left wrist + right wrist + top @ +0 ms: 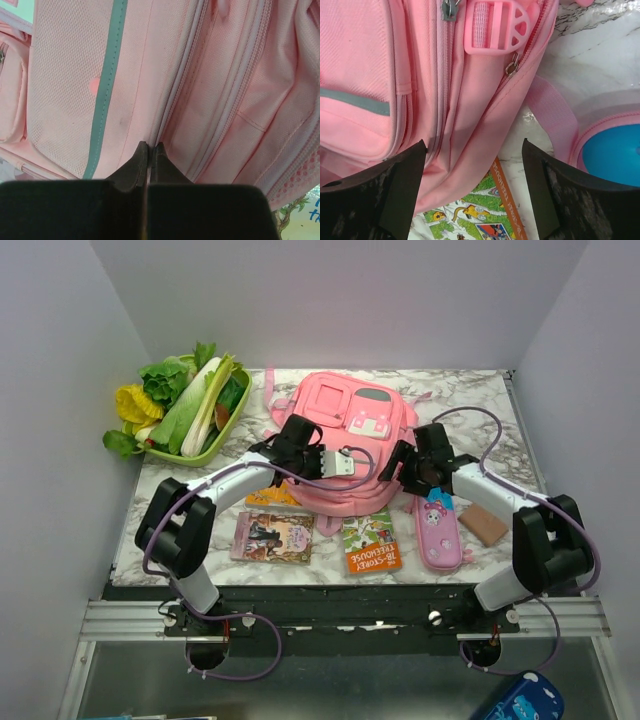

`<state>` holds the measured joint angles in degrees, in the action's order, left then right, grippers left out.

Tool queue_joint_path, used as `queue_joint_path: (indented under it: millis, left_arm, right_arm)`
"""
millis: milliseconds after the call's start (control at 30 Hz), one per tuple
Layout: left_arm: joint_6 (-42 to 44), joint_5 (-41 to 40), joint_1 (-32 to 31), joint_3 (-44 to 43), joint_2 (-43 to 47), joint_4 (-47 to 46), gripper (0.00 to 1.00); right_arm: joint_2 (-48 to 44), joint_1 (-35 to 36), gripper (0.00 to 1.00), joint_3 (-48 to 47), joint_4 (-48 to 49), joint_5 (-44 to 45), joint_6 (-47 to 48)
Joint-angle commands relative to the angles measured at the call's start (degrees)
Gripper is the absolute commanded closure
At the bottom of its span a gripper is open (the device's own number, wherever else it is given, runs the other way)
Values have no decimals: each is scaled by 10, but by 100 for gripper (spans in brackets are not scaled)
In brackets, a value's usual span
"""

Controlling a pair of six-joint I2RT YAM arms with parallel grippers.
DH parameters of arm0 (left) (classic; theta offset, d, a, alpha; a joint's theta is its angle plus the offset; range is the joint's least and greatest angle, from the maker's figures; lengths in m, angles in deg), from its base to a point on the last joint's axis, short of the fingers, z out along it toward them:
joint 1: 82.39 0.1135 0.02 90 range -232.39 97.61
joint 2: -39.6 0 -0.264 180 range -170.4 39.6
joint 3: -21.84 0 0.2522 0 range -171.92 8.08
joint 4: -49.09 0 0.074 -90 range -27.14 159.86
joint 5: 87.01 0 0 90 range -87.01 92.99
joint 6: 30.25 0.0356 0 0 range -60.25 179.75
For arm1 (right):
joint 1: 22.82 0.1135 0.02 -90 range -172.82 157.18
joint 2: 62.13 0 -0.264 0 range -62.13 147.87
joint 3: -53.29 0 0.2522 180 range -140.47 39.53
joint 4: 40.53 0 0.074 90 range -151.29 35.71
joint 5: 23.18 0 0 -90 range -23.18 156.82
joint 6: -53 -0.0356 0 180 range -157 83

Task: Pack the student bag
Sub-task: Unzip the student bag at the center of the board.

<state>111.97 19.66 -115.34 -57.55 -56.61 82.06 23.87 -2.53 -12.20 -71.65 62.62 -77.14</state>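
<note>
The student bag [345, 420] is a big pink backpack lying flat at the table's middle. My left gripper [300, 452] rests on its left half. In the left wrist view the gripper [150, 146] is shut, its tips pinching a fold of the bag [65, 90] beside a zipper line; the bag's closed outer side shows to the right. My right gripper [415, 468] is at the bag's near right corner. In the right wrist view it [475, 165] is open and empty, spanning the bag's lower edge [470, 115], below a zipper pull [511, 65] and a pink buckle [495, 27].
A green tray of vegetables [190, 410] stands at the back left. Books lie in front of the bag: one pink [272, 536], one orange-spined [371, 543], also in the right wrist view [470, 215]. A pink pencil case [440, 530] and a brown block [484, 524] lie at right.
</note>
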Motion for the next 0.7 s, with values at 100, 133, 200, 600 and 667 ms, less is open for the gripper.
queue_joint_path:
  millis: [100,133,200,600,667]
  left_arm:
    - [-71,19,-7,-2,41,30,100]
    - [-77,34,-7,-1,61,34,100]
    - [-98,50,-8,-3,83,46,100]
    - [-172,19,-16,41,128,35,99]
    - [-203,7,-16,36,116,32,79]
  right_arm:
    - [59,3,23,-60,3,38,-6]
    - [63,1,25,-68,1,39,-3]
    - [66,0,30,-88,-10,55,4]
    - [36,-3,27,-84,-24,61,15]
    - [26,-3,25,-62,-14,61,15]
